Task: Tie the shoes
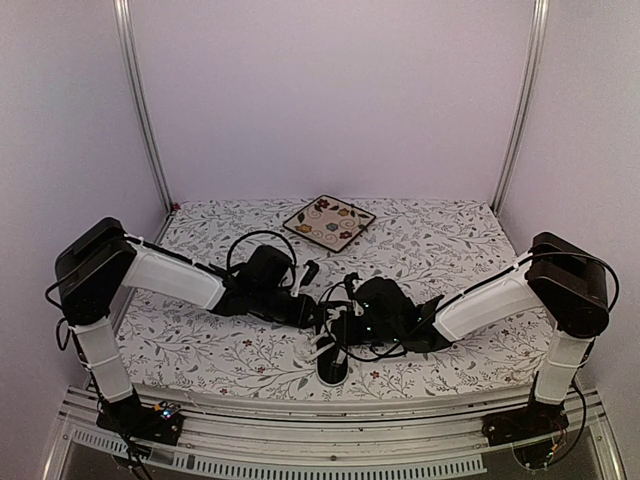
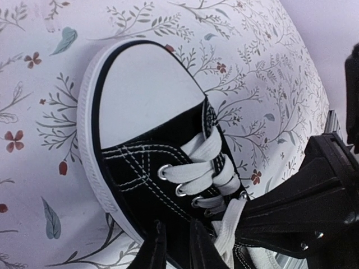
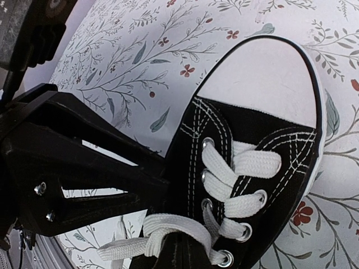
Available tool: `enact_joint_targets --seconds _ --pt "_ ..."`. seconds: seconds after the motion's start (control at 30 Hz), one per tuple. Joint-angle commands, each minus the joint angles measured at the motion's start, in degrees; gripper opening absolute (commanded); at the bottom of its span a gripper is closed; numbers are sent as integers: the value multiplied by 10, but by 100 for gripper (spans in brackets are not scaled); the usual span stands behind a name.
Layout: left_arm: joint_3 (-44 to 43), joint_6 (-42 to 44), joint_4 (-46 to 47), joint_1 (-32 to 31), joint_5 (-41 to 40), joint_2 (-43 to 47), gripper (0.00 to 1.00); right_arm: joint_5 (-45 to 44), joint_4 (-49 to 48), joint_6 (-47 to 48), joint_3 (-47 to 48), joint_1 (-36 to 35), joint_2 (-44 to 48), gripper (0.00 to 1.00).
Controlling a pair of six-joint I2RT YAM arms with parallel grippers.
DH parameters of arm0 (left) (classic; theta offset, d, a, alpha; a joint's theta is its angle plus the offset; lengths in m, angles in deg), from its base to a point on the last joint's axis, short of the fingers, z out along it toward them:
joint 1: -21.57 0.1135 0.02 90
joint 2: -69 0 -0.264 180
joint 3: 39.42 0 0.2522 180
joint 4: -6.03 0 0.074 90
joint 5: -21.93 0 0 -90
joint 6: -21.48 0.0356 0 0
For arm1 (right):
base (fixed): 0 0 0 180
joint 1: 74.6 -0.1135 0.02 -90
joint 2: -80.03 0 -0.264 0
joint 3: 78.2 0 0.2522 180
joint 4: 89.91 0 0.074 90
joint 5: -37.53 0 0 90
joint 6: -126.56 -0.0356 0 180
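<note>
The black sneaker (image 1: 333,366) with white toe cap lies near the table's front edge, toe towards the back of the table. It fills the left wrist view (image 2: 140,162) and the right wrist view (image 3: 252,140). My left gripper (image 1: 316,318) reaches in from the left; its jaws (image 2: 176,241) stand nearly together, pinching the shoe's black side by the eyelets. My right gripper (image 1: 347,325) comes from the right and is shut (image 3: 188,255) with a white lace (image 3: 168,227) looped over its fingertips. The lace's loose end trails left. Both grippers meet over the shoe's laces in the top view.
A square floral plate (image 1: 329,221) sits at the back centre of the leaf-patterned tablecloth (image 1: 450,240). Black cables loop beside both wrists. The front table edge and metal rail lie just below the shoe's heel.
</note>
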State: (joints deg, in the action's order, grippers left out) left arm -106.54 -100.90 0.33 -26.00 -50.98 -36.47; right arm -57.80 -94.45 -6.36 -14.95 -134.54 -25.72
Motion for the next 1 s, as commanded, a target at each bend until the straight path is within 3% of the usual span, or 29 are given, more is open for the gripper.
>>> enact_joint_targets --seconds 0.0,0.43,0.97 --pt "-17 33 -12 4 28 -9 14 -22 26 -6 -14 8 -1 2" --pt "-26 70 0 3 99 -20 12 -22 26 -7 -14 8 -2 2" --pt "39 -24 117 6 109 -9 15 -21 29 -7 -12 7 -3 2"
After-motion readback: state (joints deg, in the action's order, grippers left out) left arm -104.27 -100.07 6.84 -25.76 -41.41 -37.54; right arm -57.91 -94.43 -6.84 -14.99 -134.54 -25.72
